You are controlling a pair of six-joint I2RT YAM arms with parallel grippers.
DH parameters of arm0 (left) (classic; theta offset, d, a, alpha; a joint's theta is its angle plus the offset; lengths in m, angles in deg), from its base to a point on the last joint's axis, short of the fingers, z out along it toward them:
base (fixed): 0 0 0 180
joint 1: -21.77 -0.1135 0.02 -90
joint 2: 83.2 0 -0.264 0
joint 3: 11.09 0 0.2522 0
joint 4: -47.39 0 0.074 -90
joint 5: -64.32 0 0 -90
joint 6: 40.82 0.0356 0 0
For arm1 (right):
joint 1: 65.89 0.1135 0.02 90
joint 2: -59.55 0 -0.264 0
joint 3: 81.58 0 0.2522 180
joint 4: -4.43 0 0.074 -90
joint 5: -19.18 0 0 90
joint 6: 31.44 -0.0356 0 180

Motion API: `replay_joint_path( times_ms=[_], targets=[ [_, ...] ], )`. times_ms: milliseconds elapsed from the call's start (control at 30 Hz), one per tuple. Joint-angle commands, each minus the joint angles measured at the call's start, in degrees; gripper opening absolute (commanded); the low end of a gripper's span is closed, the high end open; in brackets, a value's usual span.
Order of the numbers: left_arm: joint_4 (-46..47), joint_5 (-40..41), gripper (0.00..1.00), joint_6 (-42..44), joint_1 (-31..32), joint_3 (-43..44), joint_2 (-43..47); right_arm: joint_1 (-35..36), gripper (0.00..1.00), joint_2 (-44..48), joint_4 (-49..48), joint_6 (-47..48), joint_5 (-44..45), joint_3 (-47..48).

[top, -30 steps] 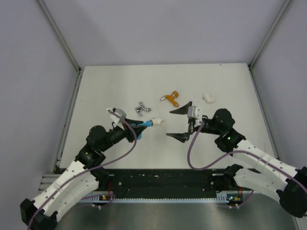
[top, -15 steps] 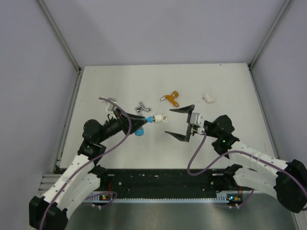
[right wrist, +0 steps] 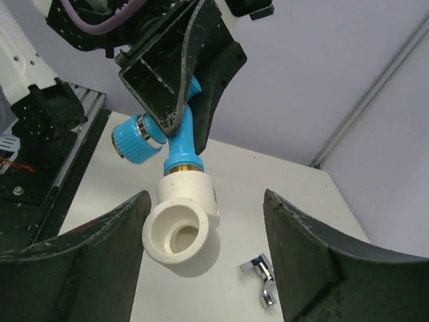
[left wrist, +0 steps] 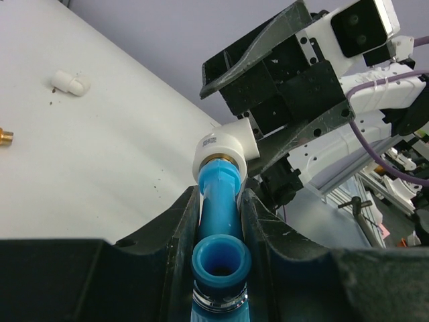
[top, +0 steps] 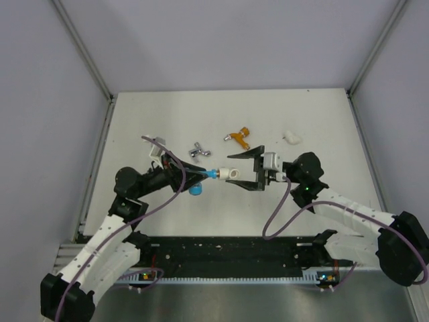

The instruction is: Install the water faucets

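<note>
Your top view: fixed high behind left pincer [top: 201, 174] and right pincer [top: 234, 170], looking down, far. Left wrist view: tight behind left pincer, facing toward right pincer. Right wrist view: tight, facing toward left pincer. You get blue faucet [left wrist: 218, 201] and white elbow [right wrist: 188, 201] between pincers in all three.

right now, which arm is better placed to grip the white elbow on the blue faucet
Right. The right pincer is open, with the white elbow fitting between its fingers. The left pincer is shut on the blue faucet, holding it, so it cannot take the elbow.
</note>
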Motion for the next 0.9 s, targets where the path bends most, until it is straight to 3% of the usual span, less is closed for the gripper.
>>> replay_joint_path(
  times_ms=[0, 267, 433, 600, 700, 733, 867],
  targets=[
    [7.23, -2.67, 0.0, -1.4, -0.05, 3.49, -0.6, -0.36, 0.62, -1.16, -2.15, -3.58, -5.3, 3.54],
    [10.49, -9.34, 0.0, 2.1, 0.3, 3.58, -0.34, -0.27, 0.14, -4.23, 4.17, -9.81, -7.41, 8.36],
    [4.79, -10.23, 0.0, 15.27, 1.53, 2.17, 3.79, -0.71, 0.0, -7.3, 8.31, -22.28, -11.45, 14.16],
    [8.55, -8.39, 0.0, 22.05, 5.13, -1.51, 8.97, -3.08, 0.0, -12.4, 13.31, -38.1, -12.15, 20.31],
    [8.56, -6.54, 0.0, 24.17, 6.72, -3.01, 11.09, -4.13, 0.0, -15.3, 18.76, -41.9, -12.95, 23.22],
    [8.47, -6.28, 0.0, 24.26, 6.98, -3.28, 11.35, -4.14, 0.05, -15.57, 19.82, -42.16, -12.51, 23.66],
    [8.38, -5.05, 0.0, 23.3, 7.6, -3.9, 10.65, -4.49, 0.48, -15.05, 24.47, -38.75, -8.83, 24.54]
  ],
)
